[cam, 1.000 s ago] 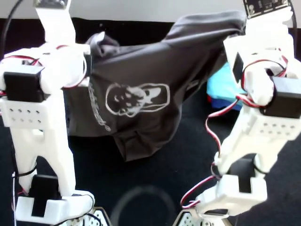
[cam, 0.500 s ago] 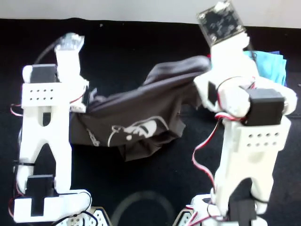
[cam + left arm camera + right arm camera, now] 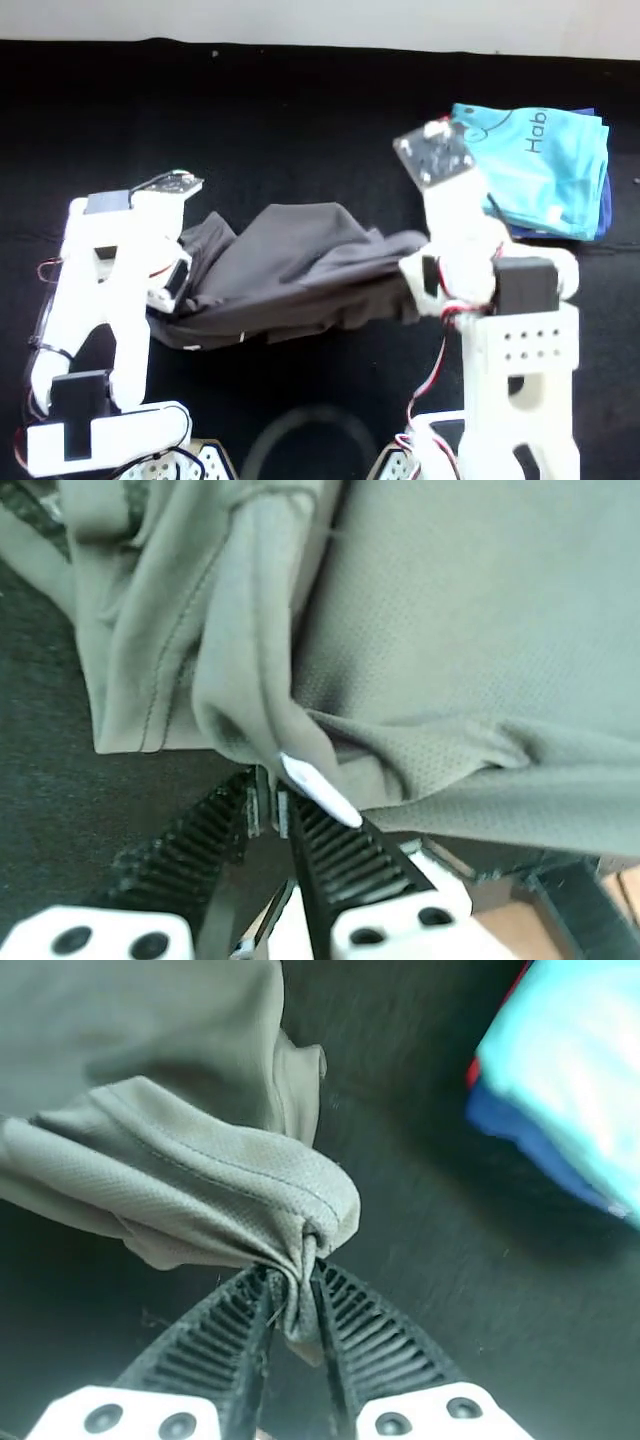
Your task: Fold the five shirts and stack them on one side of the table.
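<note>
A dark grey shirt (image 3: 290, 270) lies bunched on the black table between the two arms. My left gripper (image 3: 268, 800) is shut on a fold of its fabric (image 3: 300, 720) at the shirt's left end (image 3: 185, 285). My right gripper (image 3: 295, 1275) is shut on a pinched hem (image 3: 250, 1210) at the shirt's right end (image 3: 405, 290). A stack of folded shirts, cyan (image 3: 545, 165) on top with blue and red beneath, sits at the back right of the table; it also appears as the cyan stack (image 3: 580, 1070) in the right wrist view.
The black table (image 3: 250, 120) stretches bare behind the grey shirt. A pale wall edge (image 3: 300, 20) runs along the table's far side. The arm bases (image 3: 100, 430) stand at the near edge.
Both arms have come down and toward the near edge, lowering the grey shirt from hanging spread in the air to lying bunched on the table. The printed logo is now hidden.
</note>
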